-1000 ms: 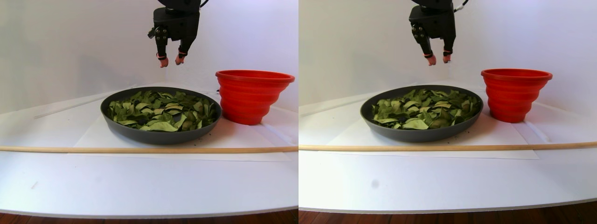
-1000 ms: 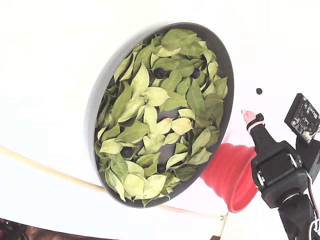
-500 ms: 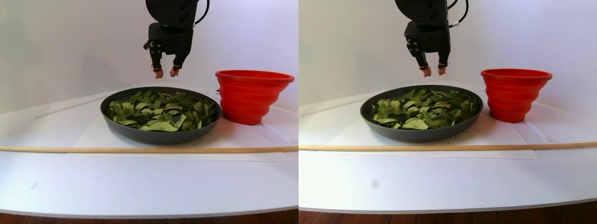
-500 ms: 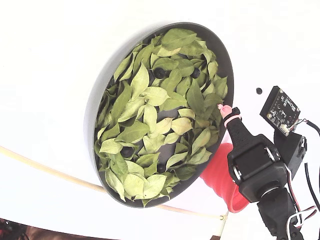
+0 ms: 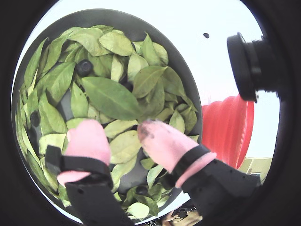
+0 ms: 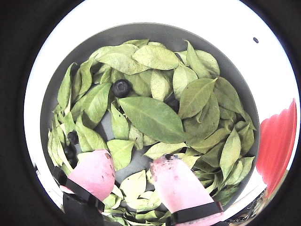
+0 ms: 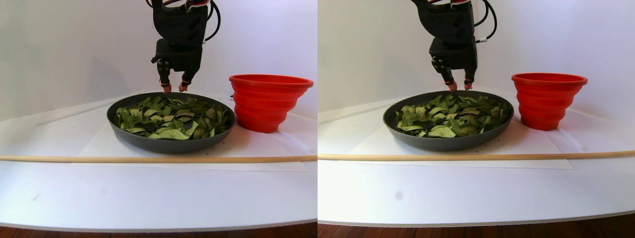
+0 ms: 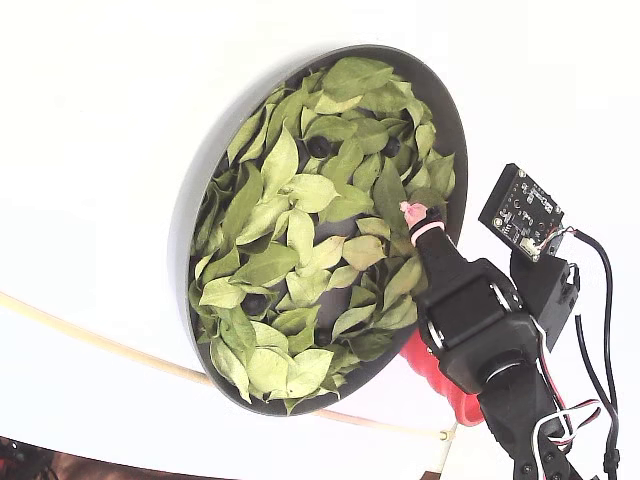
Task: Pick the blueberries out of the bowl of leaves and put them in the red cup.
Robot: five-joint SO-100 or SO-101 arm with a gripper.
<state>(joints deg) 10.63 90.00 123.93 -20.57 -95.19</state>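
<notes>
White table [image 7: 149, 198] spreads wide, a wooden stick [image 7: 99, 158] lying across it just in front of the bowl [image 7: 163, 144]. The bowl sits toward the back of the table, heaped with leaves [image 6: 155, 117]. At its right in the stereo pair view, just beside its rim, stands the red cup [image 7: 265, 101]. The black arm [image 8: 480, 330] reaches in over the bowl's far edge, and the gripper [image 6: 134, 176] hangs above the leaves with its pink fingertips [image 6: 96, 174] spread apart, nothing between them. Blueberries peek through the leaves: one [image 6: 121, 87] near the bowl's far side in a wrist view, another [image 8: 254, 302] lower down in the fixed view.
</notes>
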